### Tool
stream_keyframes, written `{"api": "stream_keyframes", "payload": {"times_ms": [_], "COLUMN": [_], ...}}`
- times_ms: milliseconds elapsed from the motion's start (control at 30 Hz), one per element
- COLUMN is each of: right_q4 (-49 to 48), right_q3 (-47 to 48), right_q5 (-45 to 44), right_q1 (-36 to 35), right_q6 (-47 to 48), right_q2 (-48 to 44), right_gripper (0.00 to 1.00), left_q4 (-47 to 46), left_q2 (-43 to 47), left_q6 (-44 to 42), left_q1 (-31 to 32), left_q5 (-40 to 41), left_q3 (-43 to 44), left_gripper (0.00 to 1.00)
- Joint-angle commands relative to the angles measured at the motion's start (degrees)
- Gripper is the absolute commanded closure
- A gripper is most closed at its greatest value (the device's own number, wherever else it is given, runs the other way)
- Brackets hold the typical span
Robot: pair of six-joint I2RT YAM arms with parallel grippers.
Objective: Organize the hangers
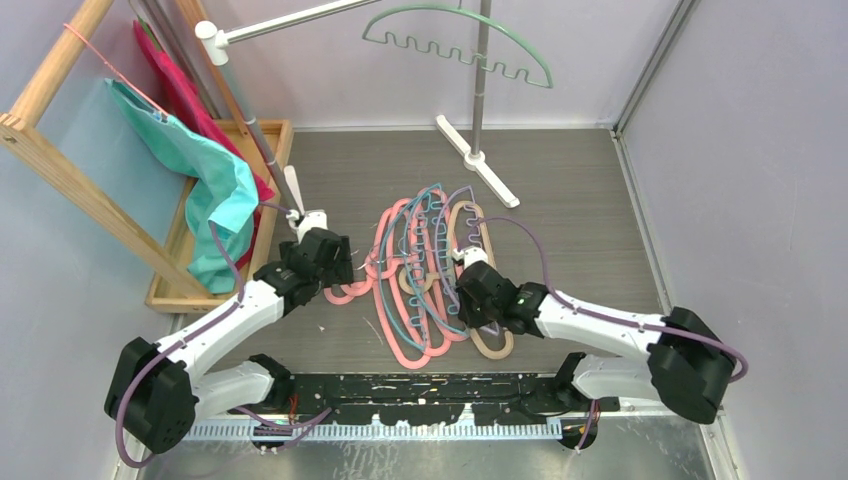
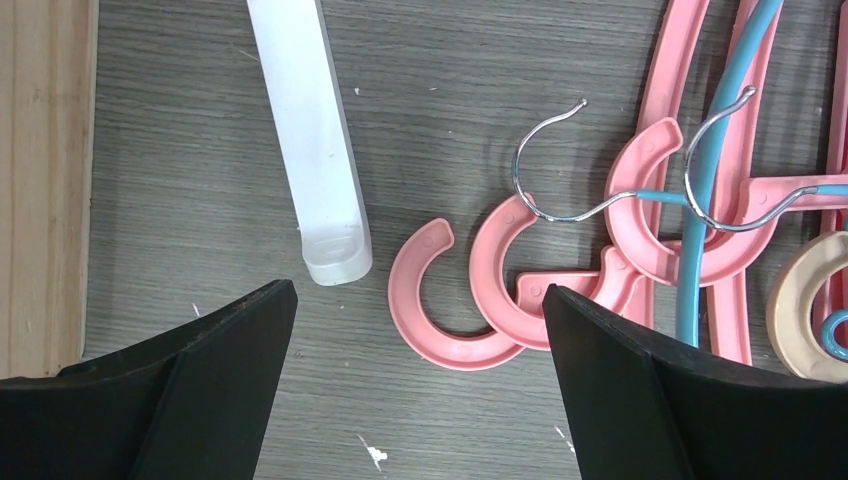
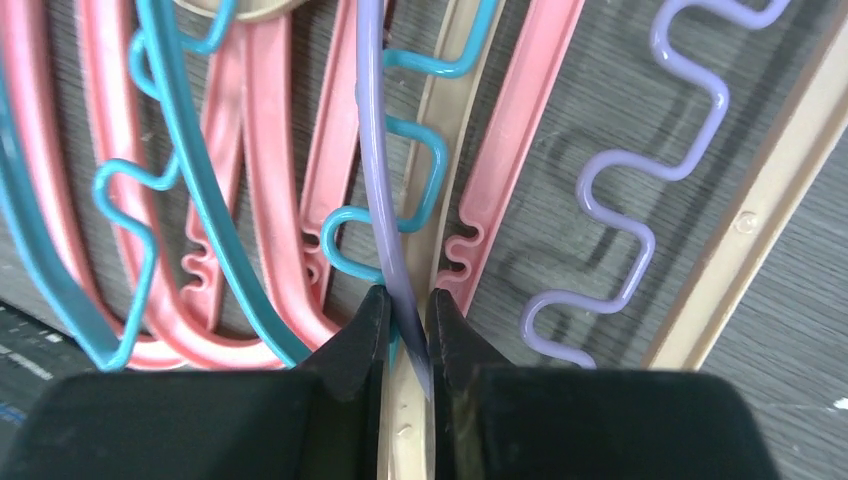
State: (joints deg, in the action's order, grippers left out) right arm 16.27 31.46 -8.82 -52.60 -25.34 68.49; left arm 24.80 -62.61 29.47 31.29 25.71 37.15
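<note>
A tangled pile of hangers (image 1: 430, 275) lies mid-table: pink, teal, lavender and beige. One green hanger (image 1: 457, 45) hangs on the metal stand's bar. My right gripper (image 3: 405, 305) is shut on the thin arm of the lavender hanger (image 3: 378, 190), over a beige hanger (image 3: 765, 200) and pink ones (image 3: 270, 180); in the top view it (image 1: 470, 290) sits at the pile's right side. My left gripper (image 2: 420, 310) is open and empty above the table, just left of the pink hook tops (image 2: 445, 320); in the top view it (image 1: 335, 262) is at the pile's left edge.
A white stand foot (image 2: 305, 130) lies just ahead of the left gripper. A wooden frame rack (image 1: 60, 170) with teal and red cloths (image 1: 215, 190) stands at the left. The metal stand's pole and feet (image 1: 478, 155) are at the back.
</note>
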Motion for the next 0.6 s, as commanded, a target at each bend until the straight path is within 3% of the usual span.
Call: {"api": "stream_keyframes", "payload": {"times_ms": [0, 200, 400, 567], "right_q4": [3.8, 3.8, -2.6, -3.0], "right_q3": [8.1, 12.1, 8.4, 4.3], "right_q5": [-0.3, 1.2, 3.4, -8.1], "right_q1": [-0.1, -0.1, -0.1, -0.4], "right_q6": [0.8, -0.2, -2.5, -1.7], "right_q2": [-7.7, -14.0, -14.9, -11.5], "right_gripper": [0.99, 0.99, 0.99, 0.99], "left_q4": [-2.1, -2.5, -2.4, -2.4], "left_q2": [1.4, 0.9, 1.0, 1.5], "left_q6": [1.1, 1.4, 1.7, 1.9], "left_q1": [0.2, 0.2, 0.2, 0.2], "left_q5": [0.9, 1.0, 0.8, 0.8], "left_q3": [-0.3, -0.7, -1.3, -1.6], "left_gripper": [0.02, 0.02, 0.02, 0.02]}}
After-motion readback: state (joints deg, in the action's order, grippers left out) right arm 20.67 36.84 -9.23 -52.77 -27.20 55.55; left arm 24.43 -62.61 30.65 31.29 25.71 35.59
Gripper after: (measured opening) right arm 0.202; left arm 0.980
